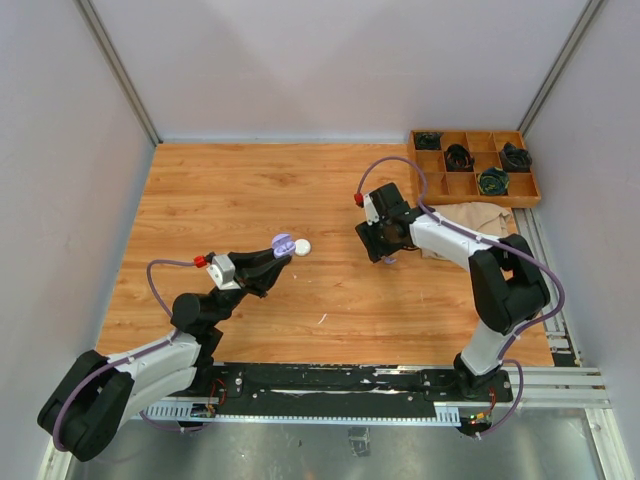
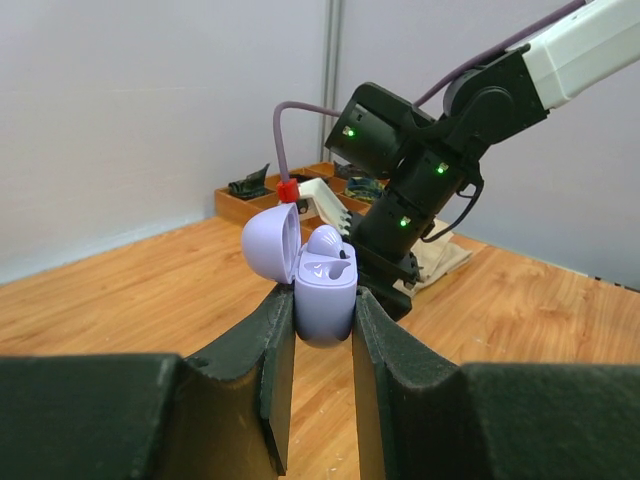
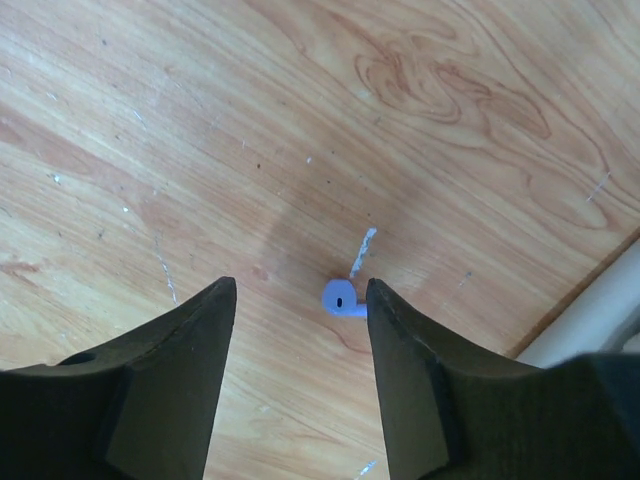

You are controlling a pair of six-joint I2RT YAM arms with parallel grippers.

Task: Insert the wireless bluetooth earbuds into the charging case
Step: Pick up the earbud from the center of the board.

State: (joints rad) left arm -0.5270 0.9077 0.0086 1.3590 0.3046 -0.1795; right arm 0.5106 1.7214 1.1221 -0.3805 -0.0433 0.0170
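Wood-grain bench (image 3: 150,120). Right tool (image 3: 300,290), jaws apart, hangs over lilac earbud (image 3: 340,298), off-centre toward 3 o'clock. Left tool (image 2: 323,302) clamps case (image 2: 322,280), lid open.

The table (image 1: 230,200) has a light wood-grain top, walled in by pale panels on the left, far and right sides. A white case (image 1: 302,246), small and round, lies near the middle. To its right a lilac earbud (image 3: 340,298) lies on the bare wood, just beside a short white scratch (image 3: 362,250). In the far right corner sits a wooden tray (image 1: 470,202) divided into three rows of compartments, several of them holding dark items. A beige cloth (image 1: 470,215) lies crumpled against the tray's near side.
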